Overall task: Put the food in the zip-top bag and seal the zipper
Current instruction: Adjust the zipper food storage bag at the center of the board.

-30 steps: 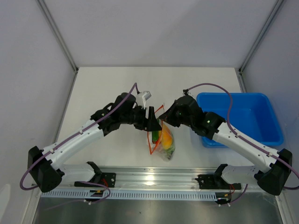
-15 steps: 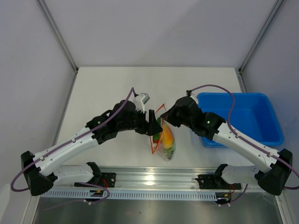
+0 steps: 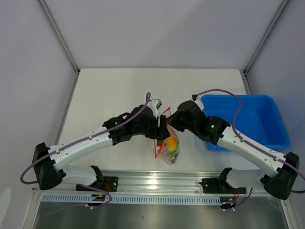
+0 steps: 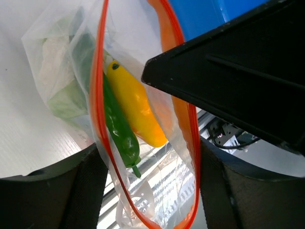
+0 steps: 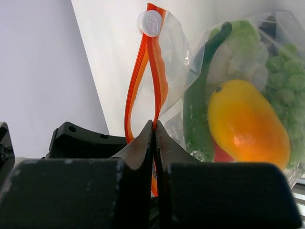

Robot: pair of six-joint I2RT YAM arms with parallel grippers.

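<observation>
White tabletop (image 3: 109, 90), arms (image 3: 86, 140) toward zip-top bag (image 3: 169, 145)

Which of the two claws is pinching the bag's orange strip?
The right gripper, shut on the zipper; the left gripper stands open around the zip-top bag.

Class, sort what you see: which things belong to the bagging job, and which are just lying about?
Belong to the job: bag, zipper, food inside the bag, left gripper, right gripper pinching the zipper.
Lying about: blue tray.
</observation>
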